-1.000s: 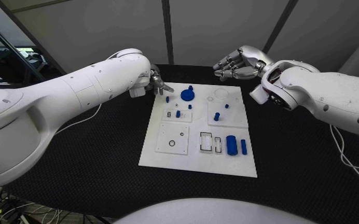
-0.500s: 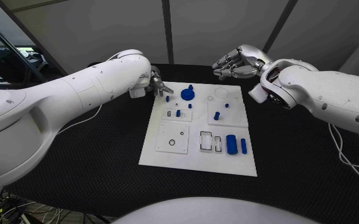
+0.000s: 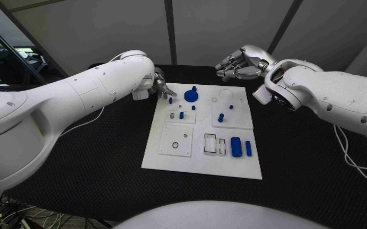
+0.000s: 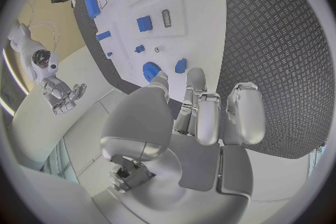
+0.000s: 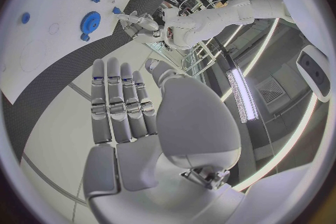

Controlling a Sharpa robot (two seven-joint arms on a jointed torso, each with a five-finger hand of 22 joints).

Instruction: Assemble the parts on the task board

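You're looking down at a bench (image 3: pixel 92 165) covered in a black, finely textured mat, its weave showing as a diamond pattern in the left wrist view. Behind it stand pale grey wall panels (image 3: pixel 229 22) divided by dark vertical and slanted frame strips (image 3: pixel 169 19). In the right wrist view you can see a long bright strip light (image 5: pixel 238 92) among curved pale surfaces.

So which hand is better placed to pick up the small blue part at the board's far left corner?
Left, probably. The left hand hovers with its fingers right beside that small blue part, while the right hand is raised beyond the task board's far right corner, holding nothing.
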